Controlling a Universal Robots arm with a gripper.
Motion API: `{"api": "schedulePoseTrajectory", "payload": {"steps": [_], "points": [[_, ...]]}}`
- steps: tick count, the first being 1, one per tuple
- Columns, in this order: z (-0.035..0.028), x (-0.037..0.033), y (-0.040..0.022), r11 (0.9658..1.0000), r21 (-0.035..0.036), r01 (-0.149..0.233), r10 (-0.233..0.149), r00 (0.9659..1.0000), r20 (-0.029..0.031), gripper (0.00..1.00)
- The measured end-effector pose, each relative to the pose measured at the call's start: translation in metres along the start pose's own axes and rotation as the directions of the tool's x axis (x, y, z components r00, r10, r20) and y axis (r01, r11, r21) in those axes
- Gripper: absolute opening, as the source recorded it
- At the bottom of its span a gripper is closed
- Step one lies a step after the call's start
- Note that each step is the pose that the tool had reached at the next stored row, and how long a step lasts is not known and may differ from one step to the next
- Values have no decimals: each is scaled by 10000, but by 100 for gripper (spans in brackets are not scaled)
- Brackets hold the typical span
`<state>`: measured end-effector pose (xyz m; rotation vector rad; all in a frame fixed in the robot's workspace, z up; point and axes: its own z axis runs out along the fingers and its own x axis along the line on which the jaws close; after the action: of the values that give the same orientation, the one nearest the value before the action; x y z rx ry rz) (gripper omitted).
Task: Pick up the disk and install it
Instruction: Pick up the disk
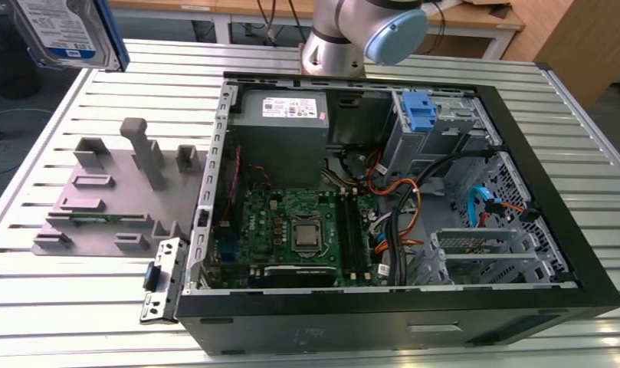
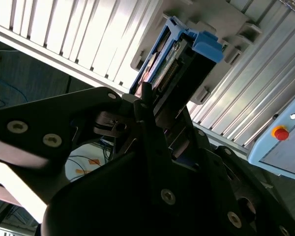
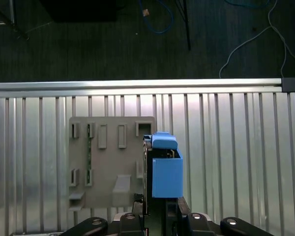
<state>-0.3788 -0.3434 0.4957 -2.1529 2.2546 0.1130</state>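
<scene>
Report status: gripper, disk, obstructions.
Gripper shut on the silver-grey rectangular disk with blue plastic rails, held above the slatted metal table. Not yet in the open black computer case. Grey fixture plate beneath.

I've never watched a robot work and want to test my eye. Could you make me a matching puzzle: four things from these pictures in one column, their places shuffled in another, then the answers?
Things
1. the disk
2. grey holder plate
3. power-supply box
4. blue latch piece

Places
A. upright on the drive cage of the computer case
B. gripped in the pincer, up off the slatted table
C. flat on the table, outside the case
D. inside the case, bearing a white sticker

Pairs: 1-B; 2-C; 3-D; 4-A
</scene>
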Motion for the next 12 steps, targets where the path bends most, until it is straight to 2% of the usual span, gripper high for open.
{"api": "schedulePoseTrajectory", "payload": {"steps": [5,12], "points": [[-2,-4,-76,10000,0,-1,1,10000,0,35],[-6,-11,-243,10000,1,1,-1,10000,1,35]]}}
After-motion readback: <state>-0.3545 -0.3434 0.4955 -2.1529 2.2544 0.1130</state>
